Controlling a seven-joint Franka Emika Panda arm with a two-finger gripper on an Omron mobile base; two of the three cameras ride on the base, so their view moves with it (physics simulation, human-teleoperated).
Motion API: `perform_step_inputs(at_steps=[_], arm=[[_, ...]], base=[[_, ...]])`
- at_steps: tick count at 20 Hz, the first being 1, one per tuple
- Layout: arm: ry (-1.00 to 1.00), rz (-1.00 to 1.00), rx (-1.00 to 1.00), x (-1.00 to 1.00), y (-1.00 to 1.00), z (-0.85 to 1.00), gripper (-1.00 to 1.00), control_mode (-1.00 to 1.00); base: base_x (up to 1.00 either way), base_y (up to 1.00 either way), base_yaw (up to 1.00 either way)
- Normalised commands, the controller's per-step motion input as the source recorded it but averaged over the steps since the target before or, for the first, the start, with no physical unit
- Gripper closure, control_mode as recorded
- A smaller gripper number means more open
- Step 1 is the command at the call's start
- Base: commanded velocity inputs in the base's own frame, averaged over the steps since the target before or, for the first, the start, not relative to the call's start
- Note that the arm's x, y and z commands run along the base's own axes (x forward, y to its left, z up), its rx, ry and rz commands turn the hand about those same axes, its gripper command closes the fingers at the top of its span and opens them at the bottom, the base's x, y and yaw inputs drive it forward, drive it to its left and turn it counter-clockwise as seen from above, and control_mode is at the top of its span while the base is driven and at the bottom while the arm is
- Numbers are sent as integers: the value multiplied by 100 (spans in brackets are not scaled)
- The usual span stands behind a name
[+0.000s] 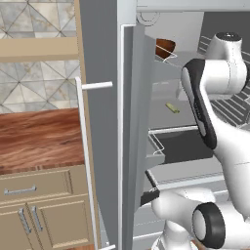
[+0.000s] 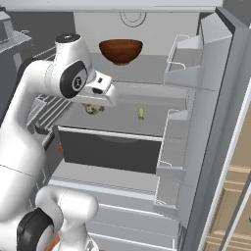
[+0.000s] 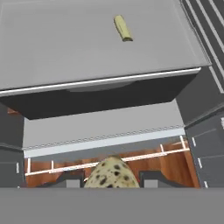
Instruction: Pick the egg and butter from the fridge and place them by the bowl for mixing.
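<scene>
Left base view, starting at the left: you get the wood counter (image 1: 39, 139) over tan cabinets (image 1: 44, 207), then the fridge (image 1: 105, 122) door standing open edge-on with its long white handle (image 1: 84, 156). Past the door you see shelves, a reddish-brown wooden bowl (image 1: 165, 48) up top and a small yellow stick, likely the butter (image 1: 172, 108), lying alone on the middle shelf. The white arm (image 1: 215, 97) covers the right side of this view.

Right base view: the arm sits on the left here, and below its wrist you catch the speckled egg (image 2: 91, 109) at the hand (image 2: 92, 110), over the middle shelf. The butter lies well apart to its right. The wooden bowl rests on the top shelf, above both. The door racks (image 2: 184, 68) show along the right edge, something the left view gives you only side-on.

Hand view: the egg sits right between the two dark fingertips (image 3: 148, 178), so the hand is clenched on the egg. Butter lies farther up on the grey shelf (image 3: 96, 48).
</scene>
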Motion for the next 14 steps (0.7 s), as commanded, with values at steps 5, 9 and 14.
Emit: perform_step_inputs(at_steps=[5, 9, 14], arm=[[14, 0, 5, -100, 0, -17, 100, -100], [12, 0, 0, -97, 0, -14, 100, -100], [13, 0, 0, -79, 2, 0, 100, -100]], base=[[0, 0, 0], [0, 0, 0], [0, 0, 0]])
